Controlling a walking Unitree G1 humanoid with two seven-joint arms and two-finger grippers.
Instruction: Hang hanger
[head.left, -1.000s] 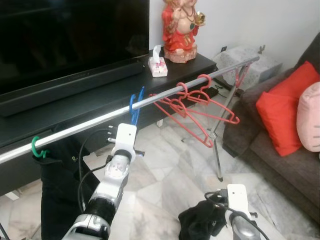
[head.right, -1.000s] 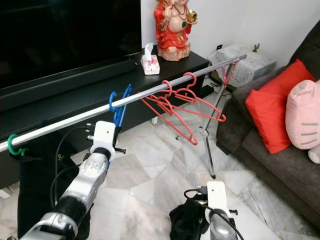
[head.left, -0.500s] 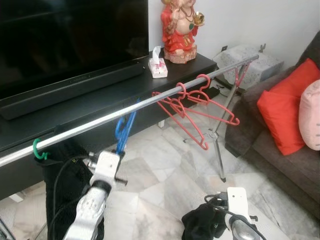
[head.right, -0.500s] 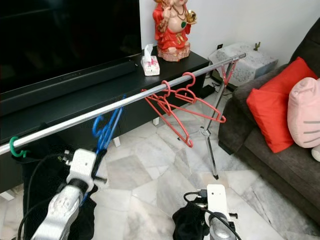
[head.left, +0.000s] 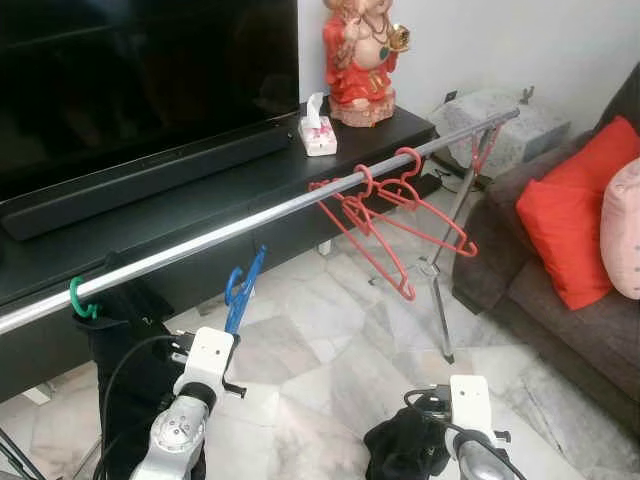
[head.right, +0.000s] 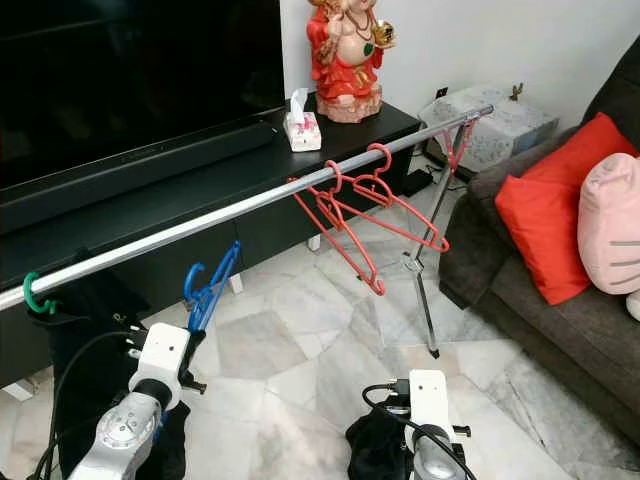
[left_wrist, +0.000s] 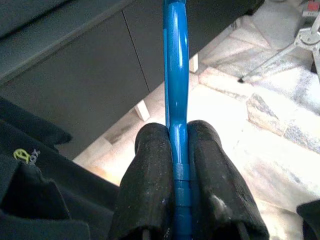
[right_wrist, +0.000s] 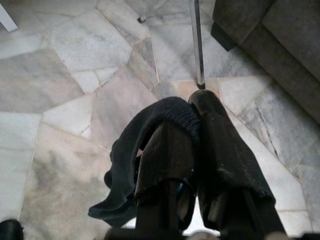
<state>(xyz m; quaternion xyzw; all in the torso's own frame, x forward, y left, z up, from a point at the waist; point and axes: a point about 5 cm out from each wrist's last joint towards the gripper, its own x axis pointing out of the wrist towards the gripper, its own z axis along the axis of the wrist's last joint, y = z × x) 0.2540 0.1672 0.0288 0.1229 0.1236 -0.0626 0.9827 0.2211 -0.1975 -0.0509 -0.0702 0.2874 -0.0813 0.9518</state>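
Nearest me, my right gripper (right_wrist: 192, 150) is clamped on a black garment (right_wrist: 135, 150) low over the marble floor (head.left: 330, 340). My left gripper (left_wrist: 179, 150) pinches the blue hanger (head.left: 242, 290), held below the silver rail (head.left: 250, 222), not hooked. Farther along hang red hangers (head.left: 390, 215).

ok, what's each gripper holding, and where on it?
Left gripper pinches the blue hanger at its lower end, hook up, below the rail. Right gripper clamps a black cloth by one edge.

Left pincer (left_wrist: 180, 150) clamped on blue hanger (left_wrist: 175, 75), dark cabinet (left_wrist: 90, 75) beyond
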